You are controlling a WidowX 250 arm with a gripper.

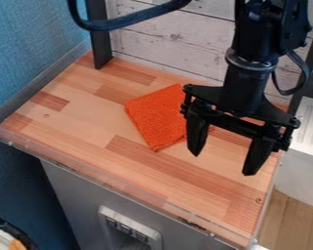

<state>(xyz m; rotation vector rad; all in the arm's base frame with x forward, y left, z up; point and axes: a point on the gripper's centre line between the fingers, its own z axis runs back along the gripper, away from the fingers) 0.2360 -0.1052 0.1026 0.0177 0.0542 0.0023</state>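
Note:
The black gripper (220,165) hangs over the right part of the wooden counter, its two fingers spread wide apart and nothing between them. An orange cloth (156,118), folded into a rough rectangle, lies flat on the counter (87,124) to the left of the gripper and partly behind it. The left finger stands in front of the cloth's right side in this view and hides some of it. That finger does not touch the cloth.
A low clear edge (120,184) runs along the counter's front and left sides. Behind stands a whitish plank wall (166,36), with a dark post (99,41) at the back left. To the right is a metal surface (310,124). A black cable arches across the top left.

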